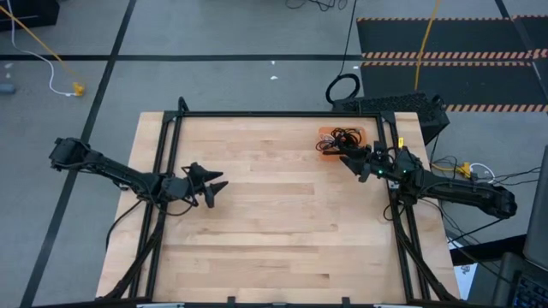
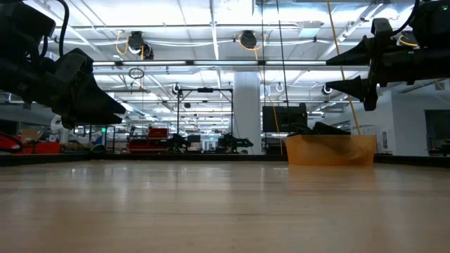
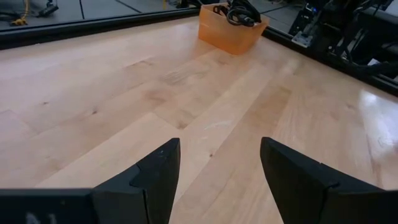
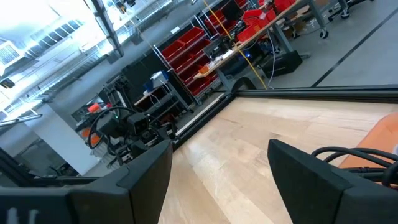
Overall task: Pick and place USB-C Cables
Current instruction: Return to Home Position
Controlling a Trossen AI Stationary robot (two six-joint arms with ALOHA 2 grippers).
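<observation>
A small orange bin (image 1: 336,139) stands near the table's far right corner, with a tangle of black USB-C cables (image 1: 344,135) piled in it; the cables (image 3: 239,14) also show in the left wrist view, rising above the bin's rim (image 3: 231,34). My right gripper (image 1: 345,156) hovers open beside the bin, on its near side, high above the table (image 2: 351,70). A black cable loop (image 4: 348,155) over orange shows at the edge of its wrist view. My left gripper (image 1: 214,190) waits open above the table's left middle, holding nothing.
A black frame rail (image 1: 274,115) runs around the wooden table. The broad wood surface (image 1: 274,222) between the two arms carries nothing. Thick cords lie on the grey floor beyond the far edge. Shelves and red bins fill the room behind.
</observation>
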